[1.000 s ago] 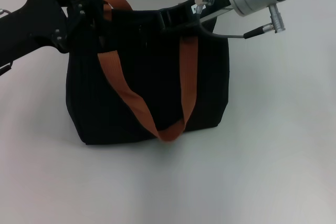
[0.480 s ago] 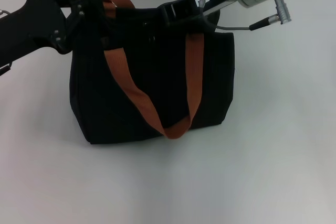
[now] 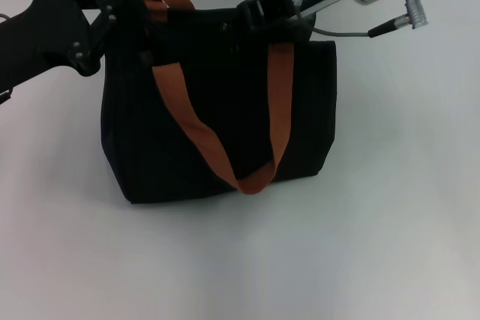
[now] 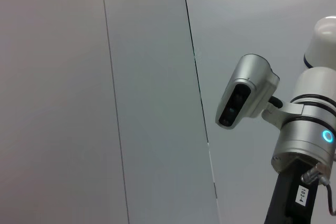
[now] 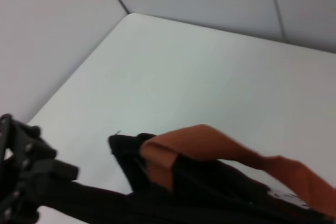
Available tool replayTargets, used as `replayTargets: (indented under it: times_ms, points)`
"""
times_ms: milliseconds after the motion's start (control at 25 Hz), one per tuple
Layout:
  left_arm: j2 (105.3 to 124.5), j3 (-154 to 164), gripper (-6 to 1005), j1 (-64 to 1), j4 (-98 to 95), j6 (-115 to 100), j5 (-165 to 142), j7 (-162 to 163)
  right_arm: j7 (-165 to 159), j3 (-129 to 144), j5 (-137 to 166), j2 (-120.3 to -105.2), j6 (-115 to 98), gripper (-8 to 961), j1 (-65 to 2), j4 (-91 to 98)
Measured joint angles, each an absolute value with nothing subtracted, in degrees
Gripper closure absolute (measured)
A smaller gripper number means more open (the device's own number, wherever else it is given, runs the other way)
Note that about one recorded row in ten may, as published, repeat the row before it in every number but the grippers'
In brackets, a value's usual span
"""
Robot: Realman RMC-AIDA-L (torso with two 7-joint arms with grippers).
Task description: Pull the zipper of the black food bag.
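Observation:
The black food bag (image 3: 217, 110) stands upright on the white table, and its rust-orange strap (image 3: 187, 125) hangs down the front. My left gripper (image 3: 139, 16) is pressed against the bag's top left corner, next to the strap's loop. My right gripper (image 3: 251, 16) rests on the bag's top edge right of the middle, black against black fabric. The zipper is hidden among the dark fabric and the gripper. The right wrist view shows the bag's top (image 5: 220, 187), the orange strap (image 5: 205, 142), and the left gripper (image 5: 31, 166) at the far end.
White table (image 3: 390, 207) lies all round the bag, with a pale wall behind it. A cable and plug (image 3: 394, 24) stick out of the right wrist. The left wrist view shows only wall panels and the right arm (image 4: 304, 145) with its camera (image 4: 244, 93).
My right gripper has moved to the right along the bag's top edge. The bag's top and right side have shifted a little to the right. The left gripper has barely moved.

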State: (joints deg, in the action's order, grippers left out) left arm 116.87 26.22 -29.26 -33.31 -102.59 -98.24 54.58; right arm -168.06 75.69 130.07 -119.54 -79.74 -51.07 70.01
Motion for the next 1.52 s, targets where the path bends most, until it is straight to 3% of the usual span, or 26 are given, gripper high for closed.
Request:
replayTargets:
  times_ms: [840, 1160, 1520]
  points:
    - [116.68, 25.7, 882, -29.1, -33.3, -102.5, -97.5, 54.5, -168.1, 69.6, 132.8, -119.57, -81.7, 954, -44.3, 78.9]
    - [116.92, 25.7, 881, -28.8, -32.9, -102.5, -97.5, 54.9, -150.1, 60.7, 112.2, -119.39, -81.7, 905, -36.2, 77.9]
    - [117.27, 25.8, 879, -27.7, -32.6, -101.0, -97.6, 60.2, -114.4, 52.1, 87.5, -119.09, -94.1, 671, -28.5, 58.9]
